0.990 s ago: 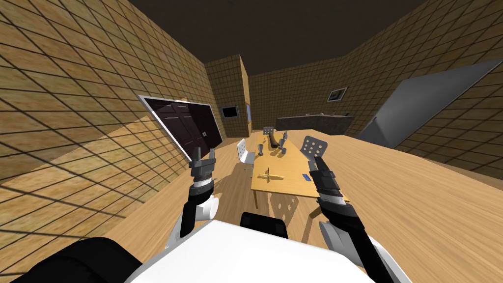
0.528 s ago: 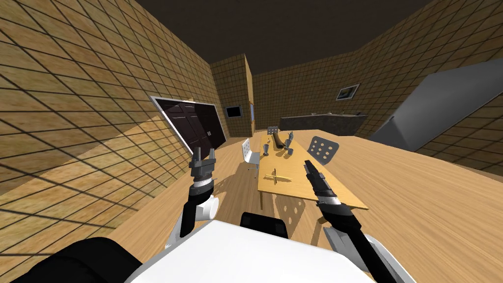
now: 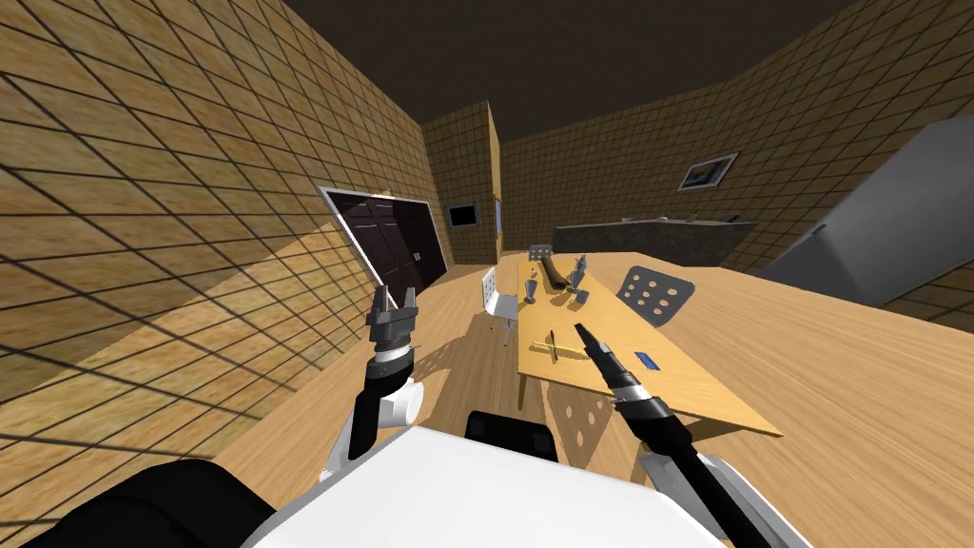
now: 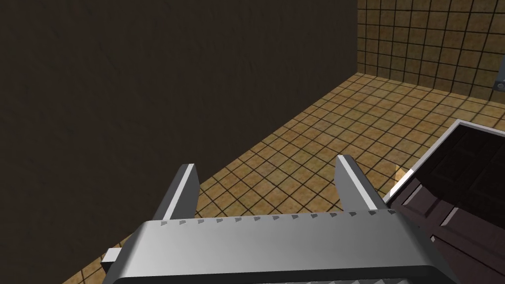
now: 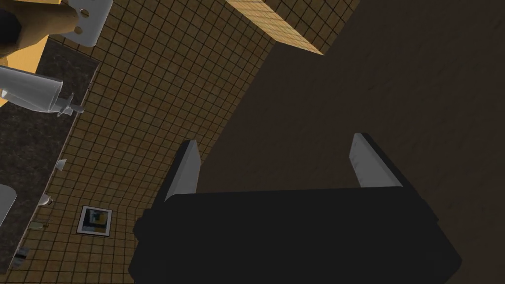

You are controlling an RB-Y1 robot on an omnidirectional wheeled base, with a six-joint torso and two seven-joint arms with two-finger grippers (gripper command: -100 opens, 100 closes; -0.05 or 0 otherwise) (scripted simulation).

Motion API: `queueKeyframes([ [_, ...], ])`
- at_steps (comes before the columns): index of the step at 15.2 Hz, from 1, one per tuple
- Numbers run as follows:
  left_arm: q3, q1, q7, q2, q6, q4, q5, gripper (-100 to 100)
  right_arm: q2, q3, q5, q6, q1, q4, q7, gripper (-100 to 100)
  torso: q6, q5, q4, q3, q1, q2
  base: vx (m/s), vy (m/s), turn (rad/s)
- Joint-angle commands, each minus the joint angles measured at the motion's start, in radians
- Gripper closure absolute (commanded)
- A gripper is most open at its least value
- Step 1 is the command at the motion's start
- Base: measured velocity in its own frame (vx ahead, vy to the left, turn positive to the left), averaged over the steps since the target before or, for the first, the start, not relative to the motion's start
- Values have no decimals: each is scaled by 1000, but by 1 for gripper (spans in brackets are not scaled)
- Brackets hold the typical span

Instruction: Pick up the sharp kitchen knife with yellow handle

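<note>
The knife (image 3: 556,347) lies flat on the wooden worktop (image 3: 685,395), near its close end and towards its left edge, showing as a thin yellow sliver with a short piece across it. The right gripper (image 3: 577,329) reaches out over the worktop on a stretched arm, with its tip just beside the knife on the right. It seems to hang above the surface without touching knife or wood, though the head view is too small to be sure. In the right wrist view this gripper (image 5: 277,145) has its fingers (image 5: 187,167) spread wide with nothing between them, and they point at tiled wall and dark ceiling, not down at the knife. A small blue item (image 3: 650,361) lies on the worktop to the right of the arm. Farther along stand several grey goblets (image 3: 531,285) and a brown curved object (image 3: 550,274). A white chair (image 3: 499,300) sits at the worktop's left side, and a grey chair (image 3: 656,293) with holes in its back at the right side. The left gripper (image 3: 396,295) is raised off to the left of the worktop, in front of a dark door (image 3: 390,238) and well apart from the knife. Its fingers (image 4: 352,182) are likewise released and empty.
</note>
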Motion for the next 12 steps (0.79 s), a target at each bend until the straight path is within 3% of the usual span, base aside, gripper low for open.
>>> queueKeyframes([
  [1, 0, 0, 0, 0, 0, 0, 0, 0, -35, 9, 8, 12, 3, 22, 22, -100, 0, 0, 0, 0, 0, 0, 12, 168, 114],
  [12, 0, 0, 0, 0, 0, 0, 0, 0, -235, 107, 99, 128, -1, 204, 206, -100, 0, 0, 0, -1, -1, -2, 44, 158, 127],
])
